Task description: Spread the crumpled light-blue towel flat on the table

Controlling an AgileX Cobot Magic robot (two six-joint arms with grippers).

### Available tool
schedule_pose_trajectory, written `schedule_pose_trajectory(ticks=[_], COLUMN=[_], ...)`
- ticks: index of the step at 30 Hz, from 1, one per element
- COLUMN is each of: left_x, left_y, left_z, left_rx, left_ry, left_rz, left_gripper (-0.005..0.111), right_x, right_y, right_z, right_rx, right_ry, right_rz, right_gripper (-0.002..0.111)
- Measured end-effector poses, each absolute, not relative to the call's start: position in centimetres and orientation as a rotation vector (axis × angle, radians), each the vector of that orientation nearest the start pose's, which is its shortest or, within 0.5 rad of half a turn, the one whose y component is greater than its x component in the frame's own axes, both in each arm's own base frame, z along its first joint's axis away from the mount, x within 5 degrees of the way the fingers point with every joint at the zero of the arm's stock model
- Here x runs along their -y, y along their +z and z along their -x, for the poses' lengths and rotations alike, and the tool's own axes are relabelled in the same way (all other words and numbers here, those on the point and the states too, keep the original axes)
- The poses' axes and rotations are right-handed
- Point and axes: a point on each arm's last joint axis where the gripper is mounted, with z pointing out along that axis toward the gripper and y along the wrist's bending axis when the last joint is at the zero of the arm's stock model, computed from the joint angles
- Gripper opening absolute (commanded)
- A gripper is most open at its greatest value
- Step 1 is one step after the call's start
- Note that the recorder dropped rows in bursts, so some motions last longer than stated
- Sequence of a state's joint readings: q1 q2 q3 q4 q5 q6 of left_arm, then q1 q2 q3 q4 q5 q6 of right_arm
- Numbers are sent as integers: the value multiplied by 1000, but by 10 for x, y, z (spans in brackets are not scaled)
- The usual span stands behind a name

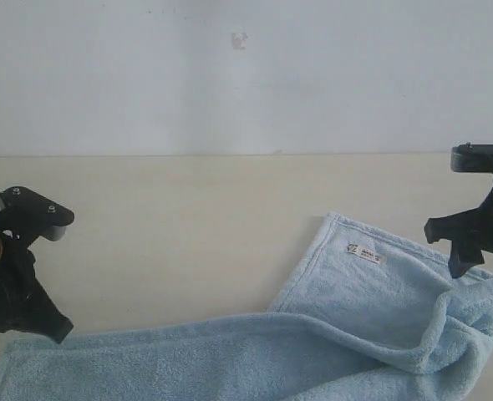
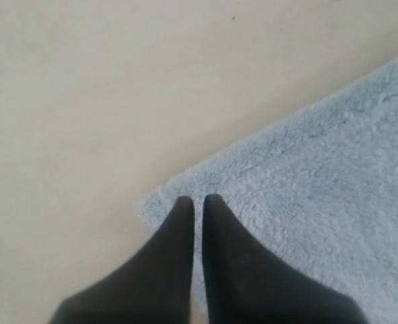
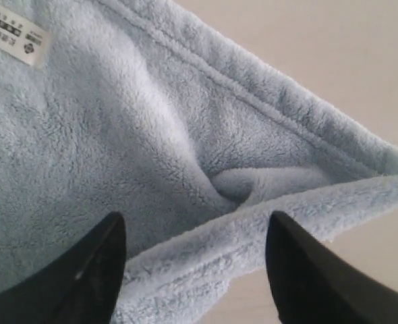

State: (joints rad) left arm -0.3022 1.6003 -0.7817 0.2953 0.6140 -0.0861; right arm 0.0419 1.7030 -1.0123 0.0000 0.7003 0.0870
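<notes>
The light-blue towel lies on the beige table, one part stretched low across the front and a bunched, folded part at the right. Its white label faces up near the far corner. My left gripper sits at the towel's left end. In the left wrist view it is shut, tips just above the towel's corner. My right gripper hangs over the folded right part. In the right wrist view it is open, straddling a folded towel edge beside the label.
A plain white wall rises behind the table's far edge. Bare tabletop lies beyond the towel's left corner and past the hemmed edge on the right.
</notes>
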Motion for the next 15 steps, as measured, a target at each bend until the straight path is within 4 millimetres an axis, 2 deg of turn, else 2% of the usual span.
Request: schedule_pose_trajectory(ticks=[3,8,10,12,15], left_x=[61,55,55,56,54], left_y=[161,149,145,143,138], left_z=[-258,-253,-254,-256,-258], left_rx=[-2807,-2854,-2869,-2869,-2879], left_ry=[274,299,294,284,278], left_rz=[-693,-680,-643,-619,-598], left_gripper=[14,49,59,64,64], right_x=[-9,8,9,8,7], right_y=[182,177,175,174,174], right_z=[-316,-313,-312,-312,-313], right_rx=[-2873,-2857,-2853,-2847,-2837], right_ry=[22,10,9,15,25], right_rz=[-122,-254,-267,-276,-280], right_gripper=[58,58,58,58,58])
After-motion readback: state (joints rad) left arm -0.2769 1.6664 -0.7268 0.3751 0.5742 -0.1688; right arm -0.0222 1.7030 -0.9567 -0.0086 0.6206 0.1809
